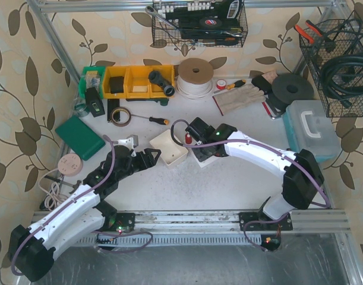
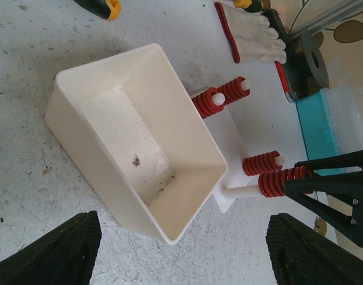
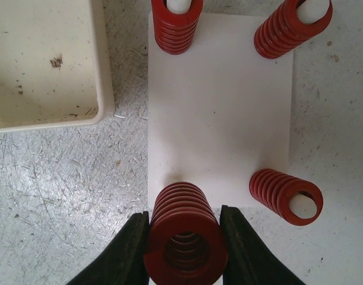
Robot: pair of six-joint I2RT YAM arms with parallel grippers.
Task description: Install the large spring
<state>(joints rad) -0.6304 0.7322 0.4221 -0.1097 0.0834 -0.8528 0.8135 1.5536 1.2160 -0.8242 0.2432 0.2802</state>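
The left gripper (image 2: 184, 252) hovers with jaws spread just short of the white tray (image 2: 110, 59), while to its right the right gripper's (image 3: 185, 249) jaws pinch the large spring (image 3: 184, 228) atop one corner post (image 2: 240, 191) of the white plate (image 3: 220, 113).

White smooth-shelled left arm (image 1: 65, 211) had black joint housings, matching white right arm (image 1: 258, 153) bore a bulky black elbow block, thin purple cable (image 1: 112, 157) ran alongside, left gripper (image 2: 181, 258) showed matte rough-textured black fingers (image 2: 56, 252), right gripper (image 3: 184, 237) showed smooth black fingers (image 3: 131, 252).
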